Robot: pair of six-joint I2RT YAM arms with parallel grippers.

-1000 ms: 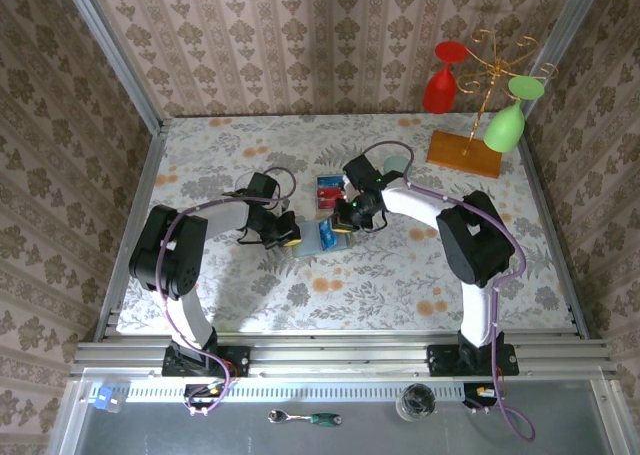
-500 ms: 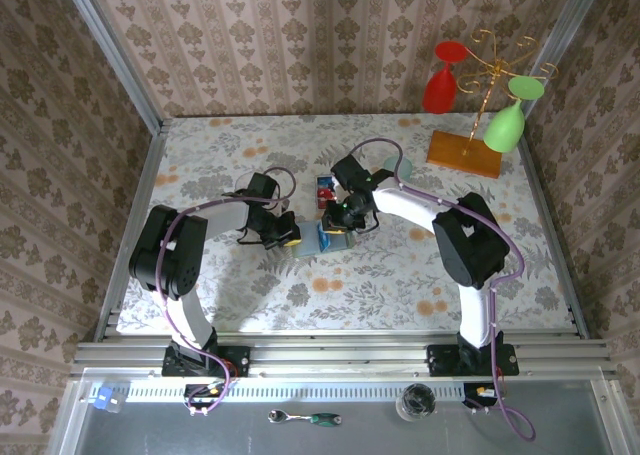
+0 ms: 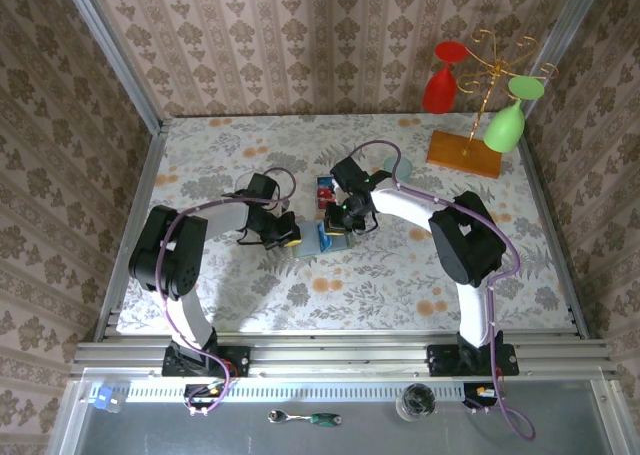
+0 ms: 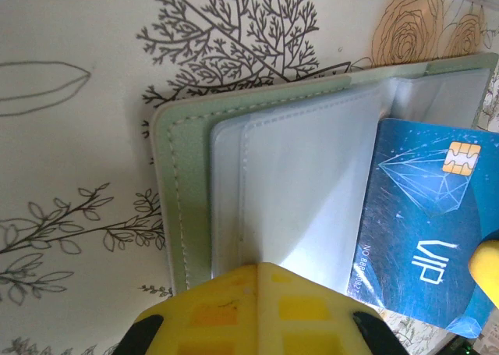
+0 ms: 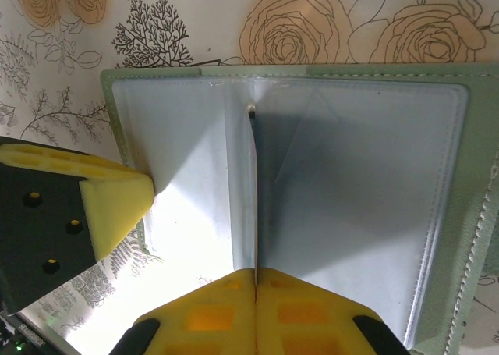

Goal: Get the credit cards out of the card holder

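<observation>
The pale green card holder point(image 4: 175, 207) lies open on the floral tablecloth, its clear sleeves facing up. My left gripper point(image 4: 260, 265) is shut, with its yellow tips down on the left sleeve. A blue credit card point(image 4: 421, 230) marked VIP, with a gold chip, stands out over the right half. In the right wrist view that blue card point(image 5: 254, 191) is edge-on between the fingers of my right gripper point(image 5: 256, 271), which is shut on it. From above, both grippers, left point(image 3: 292, 240) and right point(image 3: 335, 225), meet over the card holder point(image 3: 306, 249). Red credit cards point(image 3: 325, 190) lie just behind.
A glass rack on an orange base point(image 3: 463, 153) stands at the back right with a red glass point(image 3: 440, 80) and a green glass point(image 3: 507, 123) hanging. A pale teal cup point(image 3: 396, 163) sits behind the right arm. Metal rails border the table.
My right gripper has shifted a little left over the card holder, and the blue card went with it. The left arm has stayed where it was.
</observation>
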